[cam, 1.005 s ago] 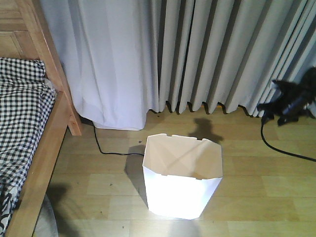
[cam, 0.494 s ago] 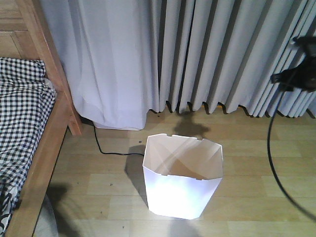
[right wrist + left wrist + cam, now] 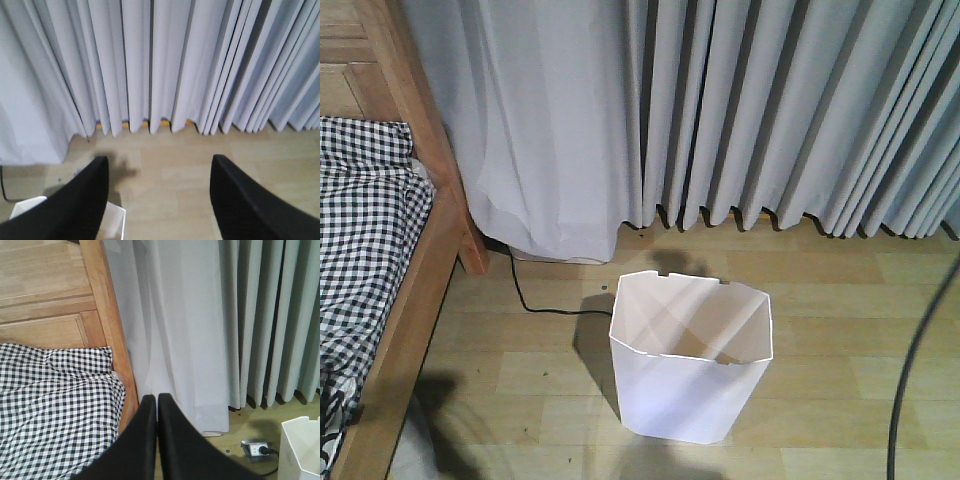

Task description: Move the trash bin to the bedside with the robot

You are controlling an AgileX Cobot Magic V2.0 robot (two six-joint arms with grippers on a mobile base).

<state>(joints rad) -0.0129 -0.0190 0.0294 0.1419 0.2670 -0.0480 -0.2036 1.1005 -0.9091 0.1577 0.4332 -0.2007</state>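
White bin standing upright on wood floor, lower centre of front view, free of any grip. Bed with checked bedding at left edge; strip of bare floor and black cord between the two. Near, not touching. Curtains across the top.

Left gripper with fingers pressed together, holding nothing, pointing at bed post and curtain; bin corner at lower right of that view. Right gripper with fingers spread wide, empty, aimed at curtains and floor; bin rim at lower left there. Neither gripper visible in front view, only black cable at lower right.

Judging by layout: bin set down close to bed, task looking mostly or wholly done. Possibly left: a nudge closer to the frame, if tighter placement wanted.
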